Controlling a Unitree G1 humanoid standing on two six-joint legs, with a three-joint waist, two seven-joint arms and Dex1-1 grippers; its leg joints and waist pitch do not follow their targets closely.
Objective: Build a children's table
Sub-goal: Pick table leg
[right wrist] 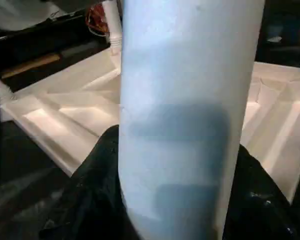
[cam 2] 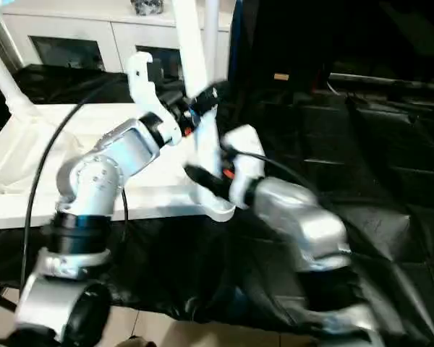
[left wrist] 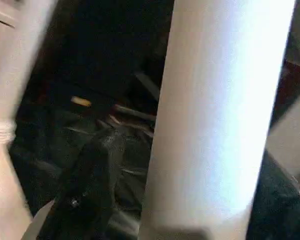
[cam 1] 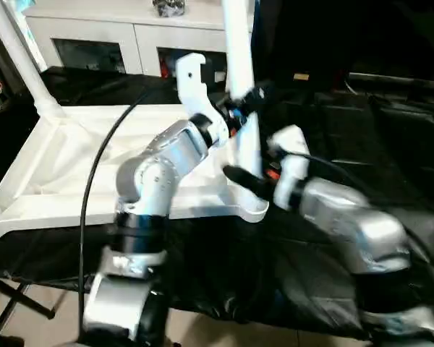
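The white tabletop (cam 1: pixel 58 195) lies underside up on the black work table. One white leg (cam 1: pixel 239 43) stands upright in its near right corner socket (cam 1: pixel 254 210). My left gripper (cam 1: pixel 246 101) is around this leg high up; in the left wrist view its black finger (left wrist: pixel 90 190) stands a little apart from the leg (left wrist: pixel 215 120). My right gripper (cam 1: pixel 249 181) is lower on the same leg, its black fingers (right wrist: pixel 95 190) pressed against the leg's (right wrist: pixel 185 100) sides. Another leg (cam 1: pixel 18 50) stands at the far left corner.
The black-covered work table (cam 1: pixel 289 275) stretches to the right and front of the tabletop. A white cabinet (cam 1: pixel 130 36) stands behind it. A black cable (cam 1: pixel 94 166) runs down beside my left arm and across the tabletop.
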